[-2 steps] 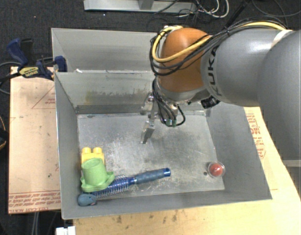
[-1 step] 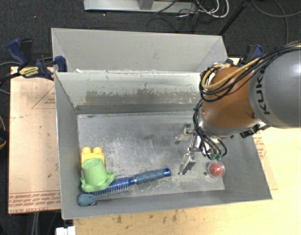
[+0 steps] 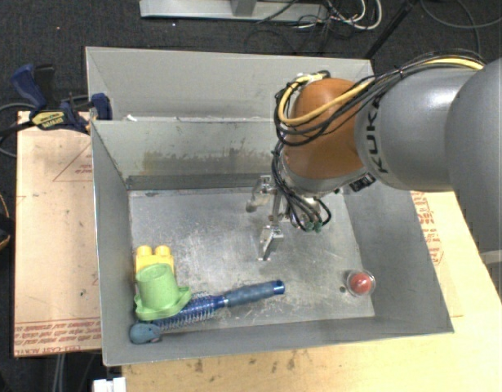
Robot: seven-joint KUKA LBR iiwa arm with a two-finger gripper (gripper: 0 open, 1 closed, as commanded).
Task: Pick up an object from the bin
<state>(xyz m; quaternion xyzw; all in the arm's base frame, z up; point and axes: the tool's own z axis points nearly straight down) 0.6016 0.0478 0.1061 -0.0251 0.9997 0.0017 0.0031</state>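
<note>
My gripper [image 3: 264, 221] hangs over the bare middle of the bin floor, open, with nothing between its two metal fingers [image 3: 269, 243]. Nearest to it, in front and to the left, lies a blue brush-like tool [image 3: 214, 302] with a ribbed handle, running along the bin's front wall. A green cup-shaped toy [image 3: 159, 292] rests on the tool's left end, with a yellow block [image 3: 153, 256] touching the toy's far side. A small red ball [image 3: 361, 282] sits on the floor to the front right of the gripper.
The arm and its orange cover with cables reach in over the bin's right half. The sloped bin walls rise on all sides; bare floor surrounds the gripper, especially toward the back left.
</note>
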